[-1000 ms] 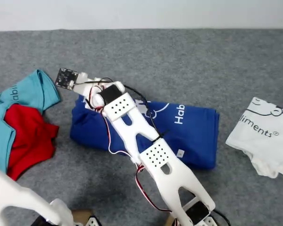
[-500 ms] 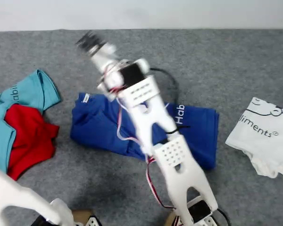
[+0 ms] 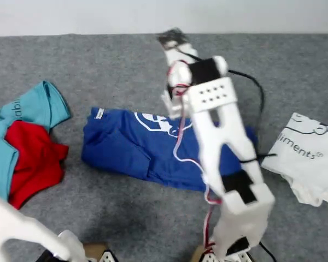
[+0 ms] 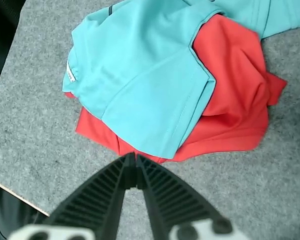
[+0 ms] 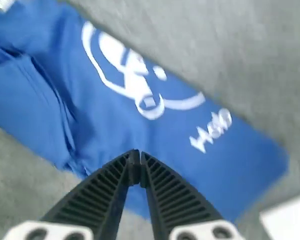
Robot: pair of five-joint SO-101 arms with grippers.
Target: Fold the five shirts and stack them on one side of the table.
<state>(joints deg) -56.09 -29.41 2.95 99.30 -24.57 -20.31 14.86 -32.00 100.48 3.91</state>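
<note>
— Change overhead?
— The right arm [image 3: 213, 98] has swung off the left end of the blue shirt [image 3: 136, 147] toward its far right side. That shirt lies folded, soft cloth with white print, in the middle of the table [image 3: 98, 60]. A crumpled teal shirt [image 3: 33, 106] overlaps a red shirt [image 3: 35, 158] at left, and a folded white shirt [image 3: 306, 158] lies at right.
— Left wrist?
— The left gripper [image 4: 135, 159], ribbed black fingers pressed together and empty, hangs over the grey felt-like tabletop just beside the red shirt's edge.
— Right wrist?
— The right gripper [image 5: 135, 155], likewise closed on nothing, hovers over the blue shirt.
</note>
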